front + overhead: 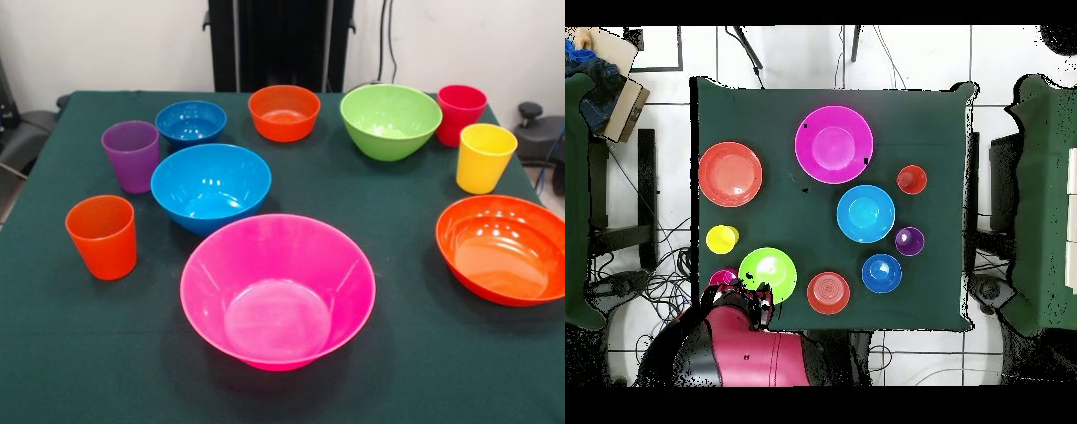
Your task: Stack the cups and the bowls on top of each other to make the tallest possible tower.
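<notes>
Front view: glossy round bowls (278, 291), tapered cups (103, 236) on green cloth (88, 353); end effector unseen, state indeterminable.

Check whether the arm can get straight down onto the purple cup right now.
Probably yes: the purple cup stands upright and uncovered, with open cloth separating it from the small blue bowl and the larger blue bowl. The gripper itself is visible in the overhead view.

bright, even overhead light (glare spots inside bowls (278, 291)), soft shadows.
</notes>
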